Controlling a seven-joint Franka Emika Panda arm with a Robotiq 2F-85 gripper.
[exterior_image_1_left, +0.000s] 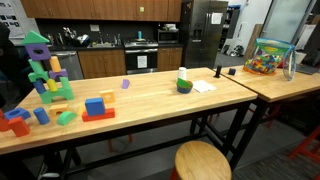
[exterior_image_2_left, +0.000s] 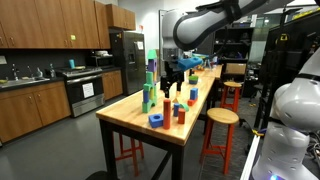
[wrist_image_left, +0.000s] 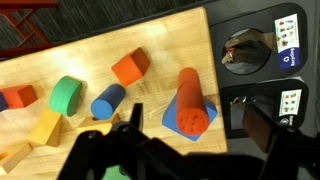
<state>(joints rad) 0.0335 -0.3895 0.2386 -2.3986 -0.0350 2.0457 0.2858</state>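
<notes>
Hovering with released jaws, our gripper (wrist_image_left: 197, 130) frames the orange cylinder (wrist_image_left: 189, 92), which touches a blue block (wrist_image_left: 170, 122) between and below them. We judge this the approach; the next move calls for a straight, centred descent.

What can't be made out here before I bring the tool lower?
Tool: tiny and dark in an exterior view; fingertips unreadable.
Red block: wrist view, cut off by the left edge.
Toy bin: exterior view, contents too small to sort.
</notes>
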